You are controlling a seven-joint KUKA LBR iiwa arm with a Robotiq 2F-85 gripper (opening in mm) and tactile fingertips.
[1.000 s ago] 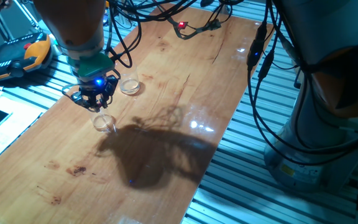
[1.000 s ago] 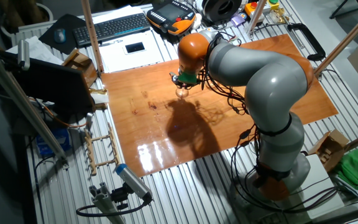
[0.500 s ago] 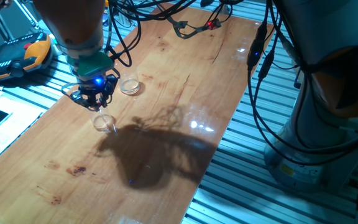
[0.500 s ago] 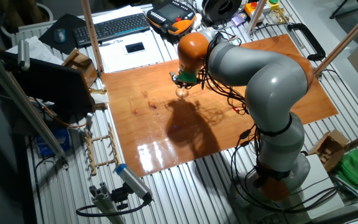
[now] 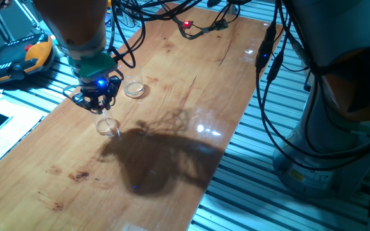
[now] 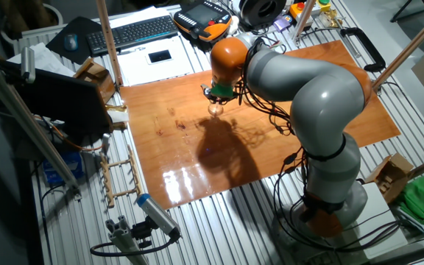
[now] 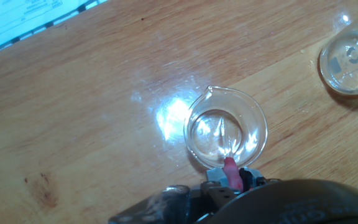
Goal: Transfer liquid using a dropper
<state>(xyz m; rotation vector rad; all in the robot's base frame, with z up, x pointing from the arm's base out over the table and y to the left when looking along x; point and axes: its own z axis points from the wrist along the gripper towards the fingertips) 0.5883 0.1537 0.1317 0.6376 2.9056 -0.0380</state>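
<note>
Nothing on the table has shifted since the earlier frames; only a small red light on the cables at the top of one fixed view has changed place, and the arm hangs where it was. From that view, the gripper (image 5: 99,102) sits at the left centre of the frame, directly above a clear beaker (image 5: 107,126) on the wooden table (image 5: 191,96), with a second clear beaker (image 5: 133,88) just up and to the right of it. From the other fixed view, the grey and orange arm (image 6: 300,81) reaches to the upper middle of the frame, its gripper (image 6: 217,101) poised over the beaker (image 6: 215,110), which shows only as a small glint. In the hand view, the beaker (image 7: 226,129) lies at centre right, its pouring lip towards the top, and the dropper (image 7: 230,172) points into it from the lower edge, red-pink bulb nearest the camera, clear tip reaching inside the rim. The second beaker sits at the upper right corner. The fingers appear pinched on the dropper, though the view blurs there.
</note>
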